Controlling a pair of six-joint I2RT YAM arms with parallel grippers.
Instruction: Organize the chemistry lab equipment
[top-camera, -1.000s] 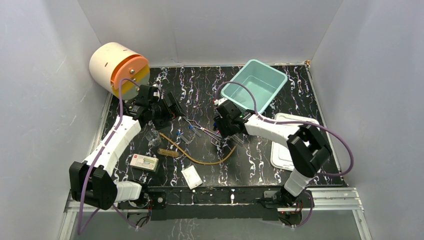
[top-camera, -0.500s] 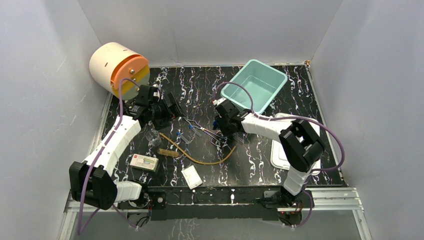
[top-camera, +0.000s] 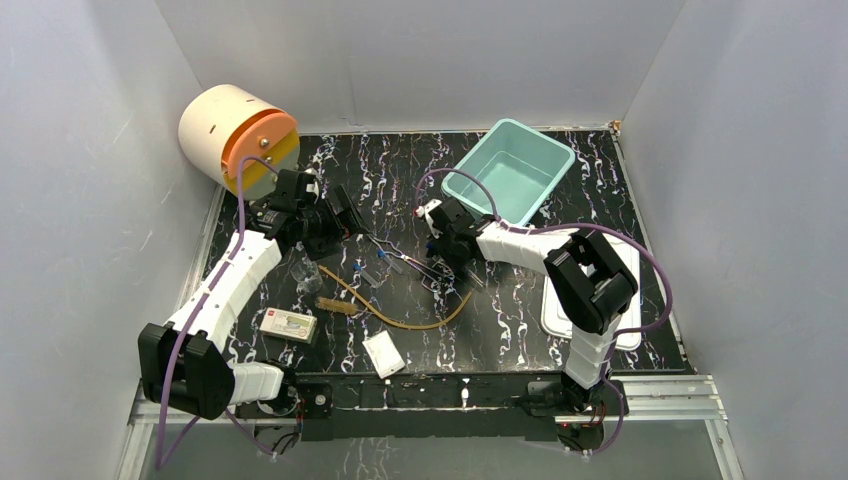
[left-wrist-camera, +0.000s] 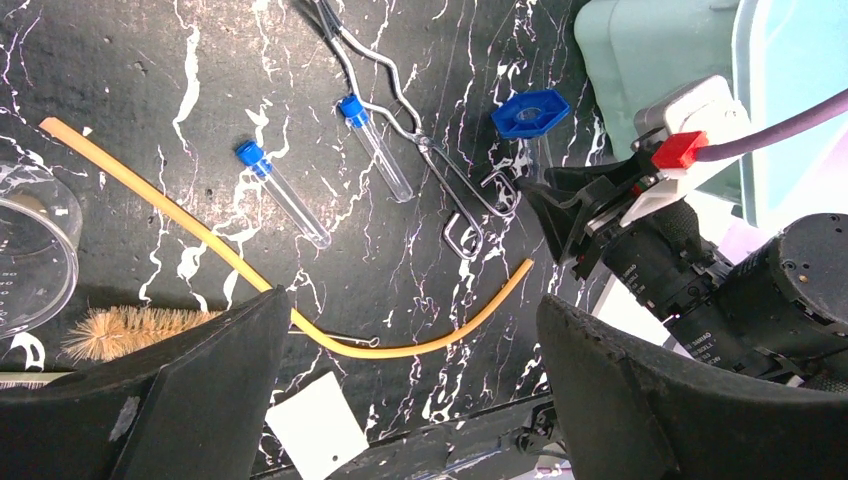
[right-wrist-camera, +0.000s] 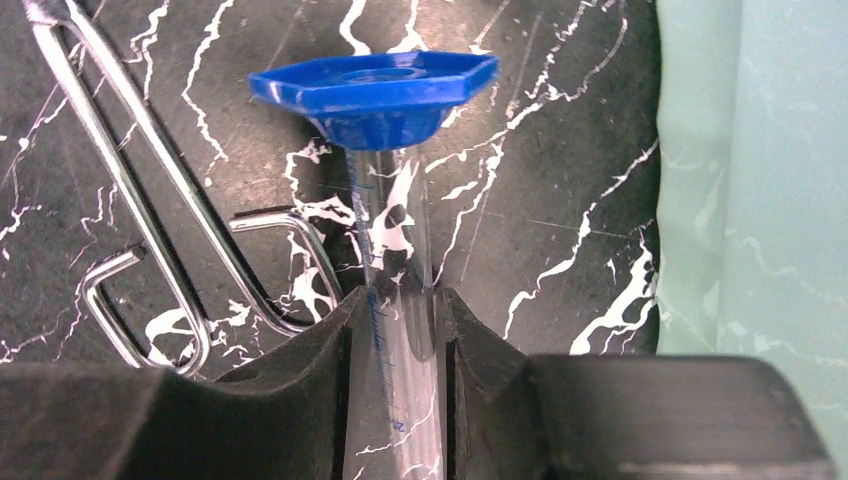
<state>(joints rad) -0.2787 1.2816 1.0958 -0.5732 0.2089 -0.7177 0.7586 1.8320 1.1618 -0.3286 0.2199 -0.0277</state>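
1. Clamps the right gripper (right-wrist-camera: 395, 310) on the clear stem of a graduated cylinder (right-wrist-camera: 395, 235), with one pad pressed against each side of the glass.
2. Lies flat on the black marbled table (top-camera: 500, 320), blue hexagonal foot (right-wrist-camera: 375, 85) turned away from the right wrist camera, just beside the outer wall of the teal tub (top-camera: 540, 138).
3. Rests near the looped end of the wire tongs (left-wrist-camera: 428, 148); whether touching them or apart, cannot tell.
4. Holds the left gripper (left-wrist-camera: 408, 320) spread wide above the table, with nothing between its fingers.
5. Shows, from the left wrist, a blue-capped test tube (left-wrist-camera: 288, 198) and a second test tube (left-wrist-camera: 378, 150) lying flat and roughly parallel. Sets them apart from each other, the second one just beside the tongs.
6. Runs the tan rubber tube (left-wrist-camera: 200, 240) in a long shallow curve on the table, passing close by the closed end of the first test tube. Ends it at one side near the clear beaker (left-wrist-camera: 30, 250) and at the other near the right gripper.
7. Places the brush (left-wrist-camera: 120, 328) with its wire handle crossing the rubber tube, bristle head close to the beaker at the left edge of that view.
8. Puts the white packet (left-wrist-camera: 310, 435) flat toward the near edge of the table, apart from the rubber tube.
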